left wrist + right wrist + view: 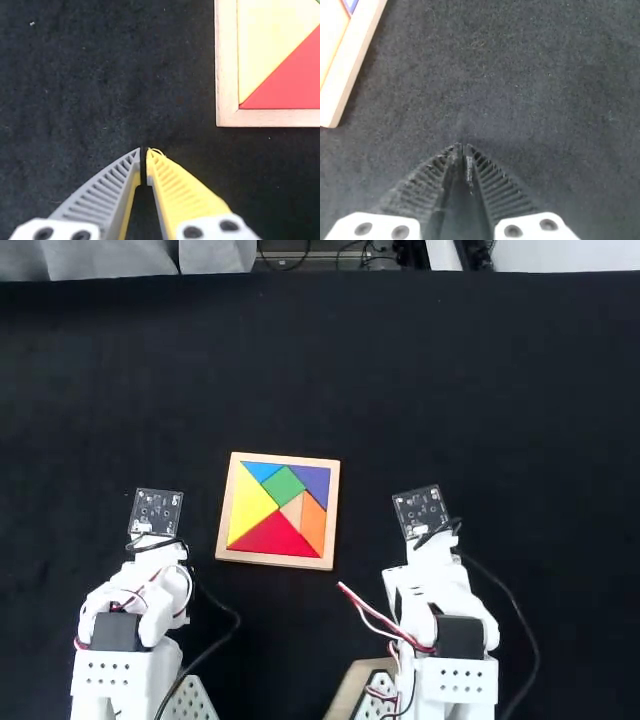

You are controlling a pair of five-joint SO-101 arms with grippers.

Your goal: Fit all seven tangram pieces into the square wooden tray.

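Black cloth covers the surface. The square wooden tray lies in the middle of it, between the two arms, and all seven tangram pieces sit fitted inside it. The left tool is fully closed and holds nothing, near one near corner of the tray. The right tool is also closed and empty, near the other near corner.

Bare cloth around tray.
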